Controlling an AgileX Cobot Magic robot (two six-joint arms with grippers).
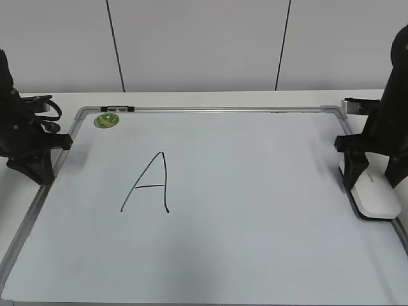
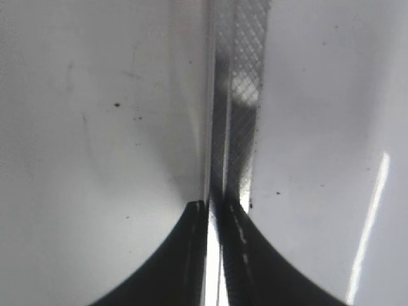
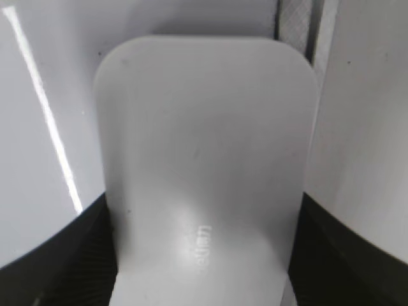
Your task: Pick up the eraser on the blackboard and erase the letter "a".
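The blackboard [image 1: 255, 210] is a pale whiteboard with a grey frame lying flat on the table. The white eraser [image 1: 377, 196] lies at its right edge. My right gripper [image 1: 371, 173] stands over the eraser with a finger on each long side. In the right wrist view the eraser [image 3: 204, 140] fills the space between the black fingers of my right gripper [image 3: 204, 261]. My left gripper [image 1: 37, 171] is shut and empty at the board's left edge, its tips [image 2: 213, 207] over the frame rail [image 2: 239, 95]. No small letter "a" shows on the board.
A large black capital "A" [image 1: 150, 185] is written left of the board's centre. A round green magnet [image 1: 106, 120] sits at the far left corner, next to a small black piece [image 1: 118, 109] on the top rail. A white wall rises behind.
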